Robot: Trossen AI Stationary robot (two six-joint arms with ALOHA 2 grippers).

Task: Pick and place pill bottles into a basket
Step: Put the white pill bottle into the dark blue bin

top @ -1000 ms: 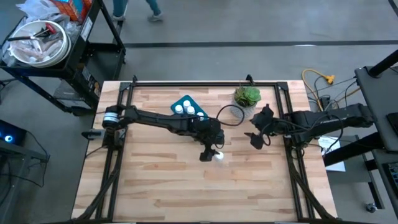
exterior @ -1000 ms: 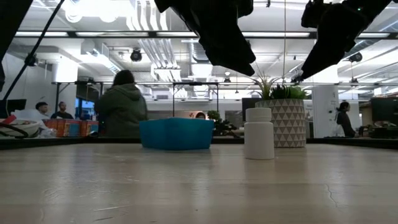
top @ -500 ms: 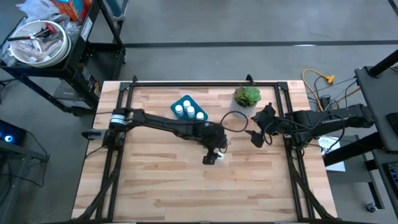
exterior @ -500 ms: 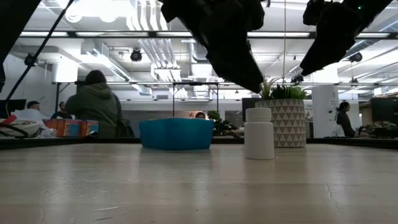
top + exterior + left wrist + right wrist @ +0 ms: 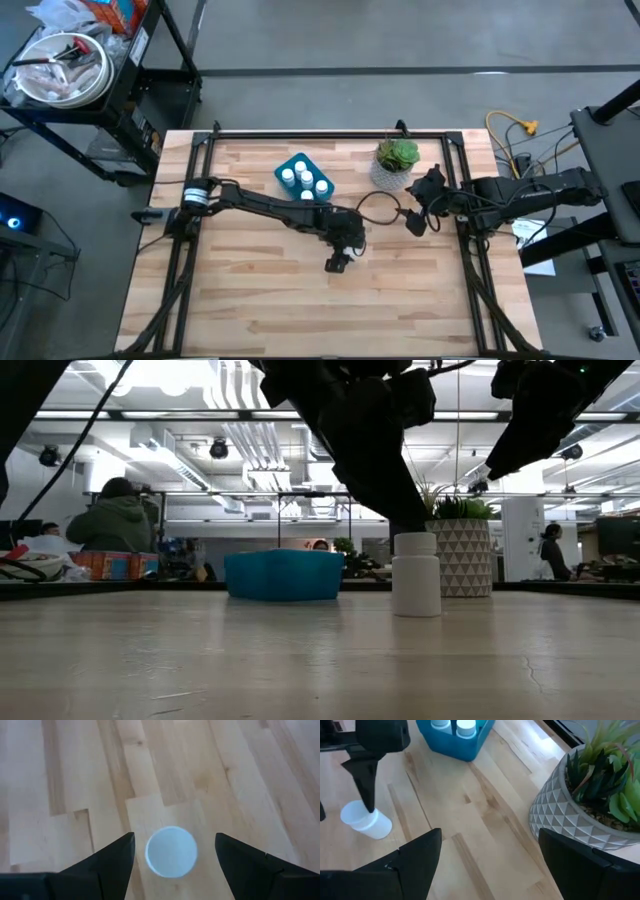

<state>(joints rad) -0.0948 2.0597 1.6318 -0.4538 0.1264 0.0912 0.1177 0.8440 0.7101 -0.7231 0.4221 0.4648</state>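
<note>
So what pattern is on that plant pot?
The plant pot is white with a raised triangle pattern, clearest in the right wrist view.

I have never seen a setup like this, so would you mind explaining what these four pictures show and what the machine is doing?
This is a robot with two dark arms at a wooden table. One picture looks straight down, one looks level across the tabletop, and two come from cameras on the arms' wrists. The left gripper is open, its fingers just above a white pill bottle standing on the table; nothing is gripped yet. The right gripper waits open beside the potted plant. The blue basket already holds bottles; five caps show from above. People sit in the room behind.
</note>
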